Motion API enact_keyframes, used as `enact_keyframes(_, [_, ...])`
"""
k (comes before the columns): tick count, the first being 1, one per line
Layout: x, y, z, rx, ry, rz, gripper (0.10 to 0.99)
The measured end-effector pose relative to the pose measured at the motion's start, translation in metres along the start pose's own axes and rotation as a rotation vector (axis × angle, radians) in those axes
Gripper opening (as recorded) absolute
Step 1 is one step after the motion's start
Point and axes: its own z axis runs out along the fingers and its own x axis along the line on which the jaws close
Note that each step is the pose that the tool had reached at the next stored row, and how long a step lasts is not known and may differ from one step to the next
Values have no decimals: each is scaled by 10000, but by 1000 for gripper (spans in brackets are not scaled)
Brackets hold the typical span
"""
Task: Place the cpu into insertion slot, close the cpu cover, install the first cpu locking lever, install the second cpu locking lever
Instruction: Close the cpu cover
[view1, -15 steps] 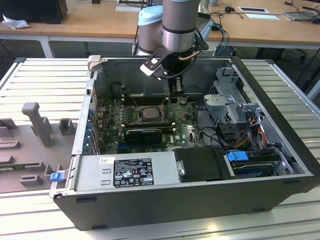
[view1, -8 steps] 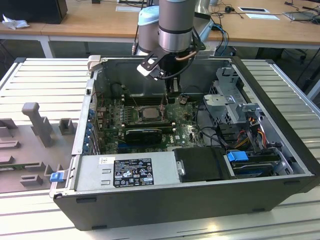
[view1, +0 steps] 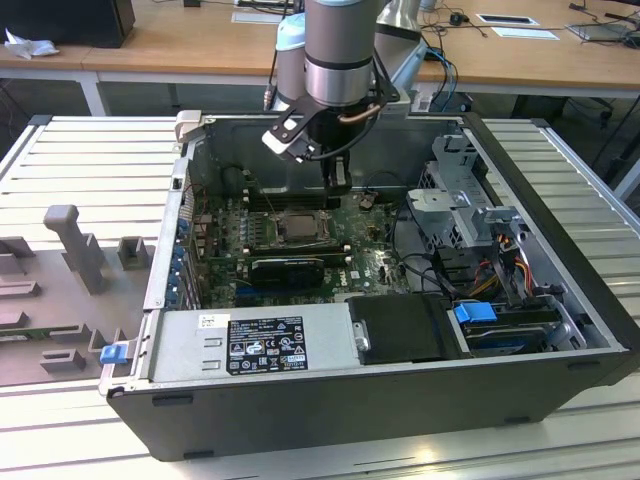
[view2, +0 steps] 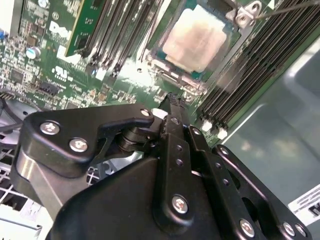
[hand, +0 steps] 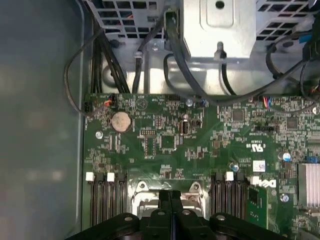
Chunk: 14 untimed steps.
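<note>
The cpu (view2: 195, 42), a pale silvery-beige square, lies flat in the insertion slot (view2: 167, 75) of the green motherboard. A thin silvery frame, the cpu cover (view2: 247, 15), lies around the chip. A thin metal lever rod (view2: 287, 8) runs past the socket's corner. My gripper (view2: 172, 100) hangs just above the socket's edge, fingers pressed together with nothing between them. In the exterior view the gripper (view1: 337, 180) sits over the far side of the socket (view1: 300, 225). In the first wrist view the shut fingers (hand: 165, 202) cover part of the socket's metal frame (hand: 142, 187).
Black memory slots (view2: 255, 70) flank the socket on both sides. The open computer case (view1: 400, 400) holds a power supply (view1: 265, 340), a drive cage (view1: 470, 200) and loose cables (hand: 150, 65). Grey fixtures (view1: 75, 245) stand at the exterior view's left.
</note>
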Motion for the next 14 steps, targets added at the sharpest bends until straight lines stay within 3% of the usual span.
enact_keyframes(8, [0,-92,101,5,-4,-2,106])
enact_keyframes(9, [-1,-110,102,34,-6,-21,106])
enact_keyframes(11, [-2,-127,103,198,28,-102,106])
enact_keyframes(14, [-9,-137,110,201,55,-632,106])
